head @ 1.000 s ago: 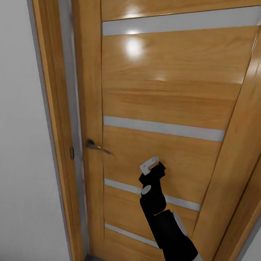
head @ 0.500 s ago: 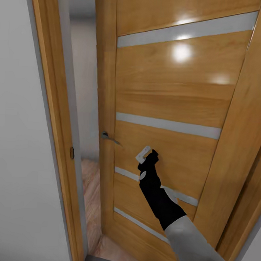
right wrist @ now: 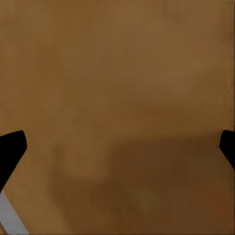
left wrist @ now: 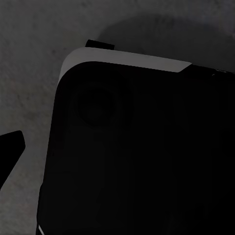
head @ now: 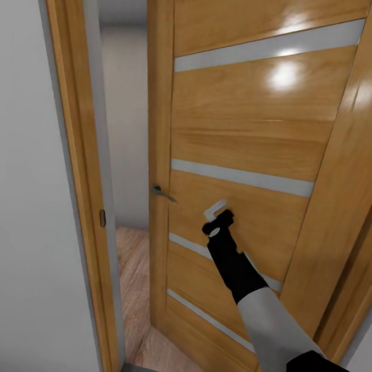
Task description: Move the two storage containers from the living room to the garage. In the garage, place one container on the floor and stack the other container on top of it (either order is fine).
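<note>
Right gripper [head: 219,220] up against wooden door [head: 249,140], just right of handle [head: 162,192]; right wrist view: dark fingertips [right wrist: 11,152] at both edges, spread wide, nothing between, door panel close ahead; door ajar, wood-plank floor [head: 133,282] in gap beside frame [head: 73,146]; left claw: one dark fingertip [left wrist: 10,149] over grey floor [left wrist: 29,73], state cannot tell.
</note>
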